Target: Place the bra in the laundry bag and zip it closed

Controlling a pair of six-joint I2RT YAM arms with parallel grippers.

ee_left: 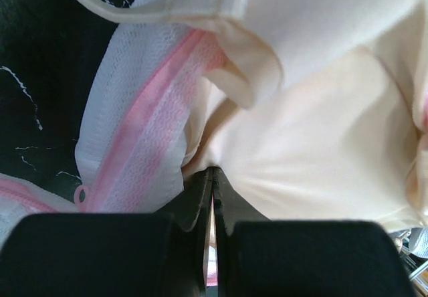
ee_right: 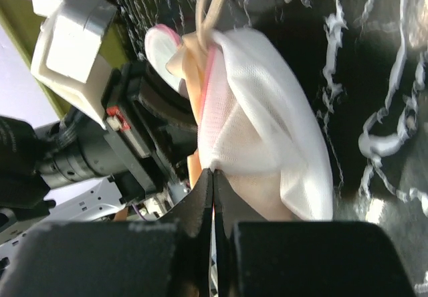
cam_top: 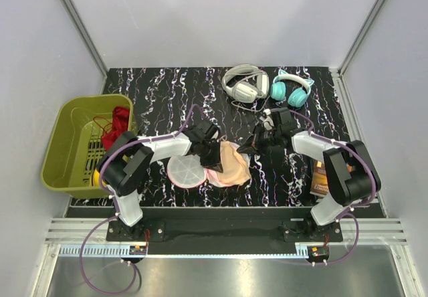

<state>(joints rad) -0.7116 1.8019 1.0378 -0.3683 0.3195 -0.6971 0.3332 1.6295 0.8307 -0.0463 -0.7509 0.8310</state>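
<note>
Risk: bra [ee_left: 321,130] only partly inside laundry bag [ee_left: 144,130], both mid-table [cam_top: 160,89]; peach cup bulges from opening, strap [ee_left: 167,6] lies across mesh by pink zipper trim [ee_left: 157,103]. Zipping now would likely snag strap or cup fabric in teeth. Opposed pulls could drag bag off bra rather than over it. Grip: left tool [ee_left: 212,175] pressed together, pinching peach fabric just beside mesh rim. Opposite, right tool [ee_right: 212,175] likewise pressed together, nipping white mesh, bra showing beneath.

Soft peach bra [cam_top: 234,166], bunched up, partly tucked in the white mesh laundry bag [cam_top: 185,171] with pink zipper, bag unzipped and lying open, both to the right of the green basket [cam_top: 57,151].
</note>
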